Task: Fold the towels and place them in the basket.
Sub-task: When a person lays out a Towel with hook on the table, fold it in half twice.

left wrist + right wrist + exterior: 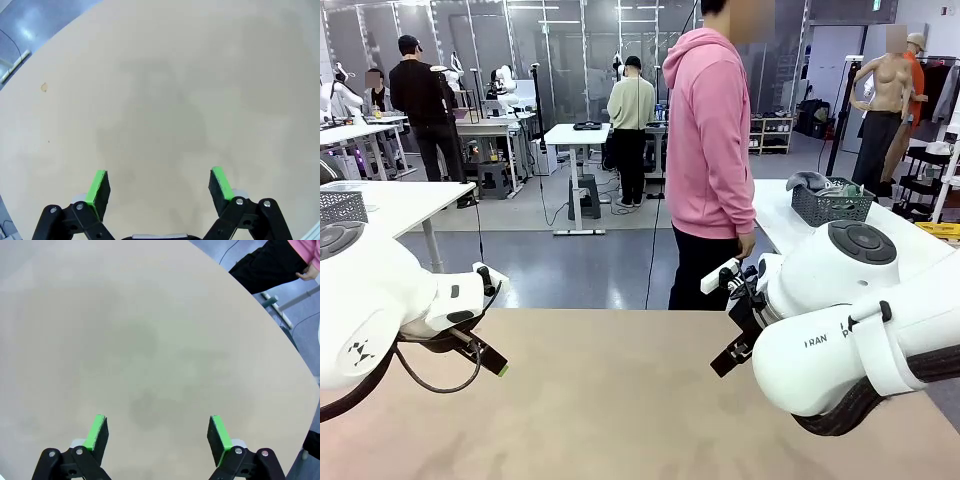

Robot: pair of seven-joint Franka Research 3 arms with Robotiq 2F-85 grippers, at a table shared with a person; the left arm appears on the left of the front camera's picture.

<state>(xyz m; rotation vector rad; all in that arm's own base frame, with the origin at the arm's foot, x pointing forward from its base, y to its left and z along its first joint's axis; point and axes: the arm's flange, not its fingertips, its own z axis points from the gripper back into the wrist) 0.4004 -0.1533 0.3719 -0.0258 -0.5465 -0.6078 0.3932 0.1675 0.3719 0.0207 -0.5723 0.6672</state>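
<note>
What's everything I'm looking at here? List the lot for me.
table: one, beige, under both arms
stain: one, brownish, on the table near its edge
dark basket: one, charcoal mesh, on a white table behind, right
pale basket: one, grey mesh, on a white table behind, left
person: one, pink hoodie, standing at the far side
left arm: one, white, left side
right arm: one, white, right side
left gripper: one, black, green pads, open above the table
right gripper: one, black, green pads, open above the table

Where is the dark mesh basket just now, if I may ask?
In the front view, the dark mesh basket sits on the white side table, right of the person.
</note>
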